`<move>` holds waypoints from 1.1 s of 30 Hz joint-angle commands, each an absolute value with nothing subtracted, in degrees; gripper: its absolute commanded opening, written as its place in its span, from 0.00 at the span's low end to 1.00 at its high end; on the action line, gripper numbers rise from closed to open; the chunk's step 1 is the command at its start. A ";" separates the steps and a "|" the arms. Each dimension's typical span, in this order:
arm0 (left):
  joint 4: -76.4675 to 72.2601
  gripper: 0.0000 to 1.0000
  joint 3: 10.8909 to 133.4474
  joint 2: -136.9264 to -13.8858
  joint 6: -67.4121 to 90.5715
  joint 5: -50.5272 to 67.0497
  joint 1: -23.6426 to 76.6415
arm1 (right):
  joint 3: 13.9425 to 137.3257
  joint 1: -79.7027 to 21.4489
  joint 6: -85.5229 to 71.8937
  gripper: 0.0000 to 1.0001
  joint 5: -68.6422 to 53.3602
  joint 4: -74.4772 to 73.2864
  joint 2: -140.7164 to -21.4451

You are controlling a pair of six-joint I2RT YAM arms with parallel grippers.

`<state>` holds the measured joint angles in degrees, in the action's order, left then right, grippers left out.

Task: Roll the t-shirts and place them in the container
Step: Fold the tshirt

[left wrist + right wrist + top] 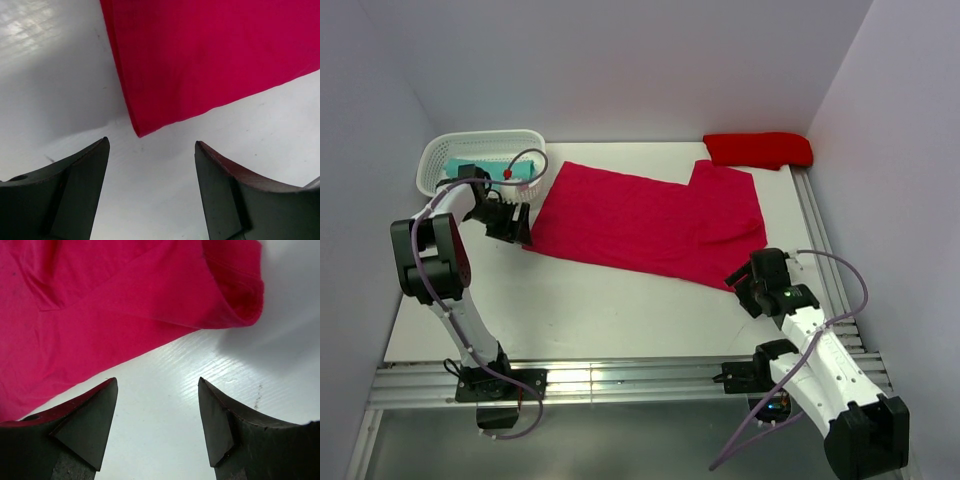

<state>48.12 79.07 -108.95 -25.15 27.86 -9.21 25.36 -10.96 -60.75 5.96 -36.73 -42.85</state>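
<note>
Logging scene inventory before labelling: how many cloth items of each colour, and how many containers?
Raspberry-red flat cloth t-shirt: 1
Scarlet cloth bundle: 1
Teal cloth bundle, lying in the basket: 1
White lattice plastic basket: 1
Total: 4

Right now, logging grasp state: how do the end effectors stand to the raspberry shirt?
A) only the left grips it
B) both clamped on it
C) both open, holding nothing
C: the left end effector and right end effector are both open over the table, the raspberry shirt ungripped ahead.
</note>
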 commanded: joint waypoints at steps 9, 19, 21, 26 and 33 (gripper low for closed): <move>45.88 0.74 79.01 -111.36 -22.41 32.34 -9.40 | 26.01 -5.63 -59.69 0.74 7.65 -40.78 -46.66; 44.65 0.73 79.36 -112.76 -21.27 32.96 -9.40 | 26.19 -0.62 -55.81 0.74 8.26 -37.44 -52.99; 44.30 0.73 79.28 -113.20 -21.09 32.61 -9.32 | 26.89 -0.44 -54.76 0.74 8.79 -37.36 -54.48; 43.86 0.70 78.23 -113.82 -21.01 30.86 -9.23 | 28.12 2.37 -52.91 0.73 8.44 -36.04 -57.30; 41.93 0.61 76.82 -114.26 -20.22 29.36 -8.53 | 27.86 3.08 -51.33 0.46 8.00 -33.66 -59.24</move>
